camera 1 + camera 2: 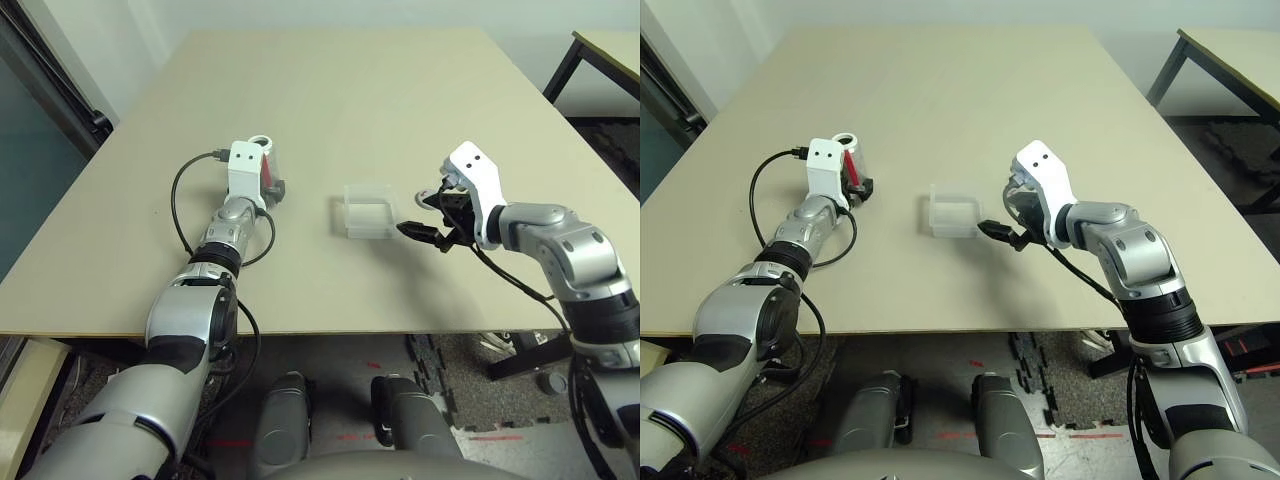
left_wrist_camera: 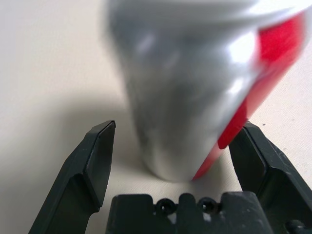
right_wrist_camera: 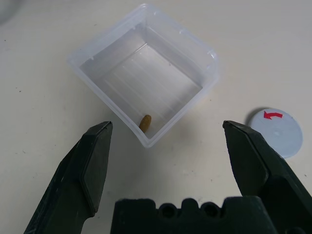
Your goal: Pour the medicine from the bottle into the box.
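Right wrist view pretty much settles it — the small clear plastic square box (image 3: 144, 85) has a little tan oblong pill (image 3: 145, 121) lying on its floor near one wall, so the pour looks done to me. The small silver-grey cylindrical bottle with the red label (image 2: 195, 87) stands upright on the beige table (image 1: 350, 90), well to the left of the box, sitting between the left gripper (image 2: 178, 146) fingers, which are spread with gaps on both sides, so not clamped. The right gripper (image 3: 170, 146) hangs wide and empty just beside the box. The head views can't show the pill — though the left one does show part of the flat grey round cap with a red arrow (image 3: 275, 131) lying near the box. What's left is probably just backing the arms off.
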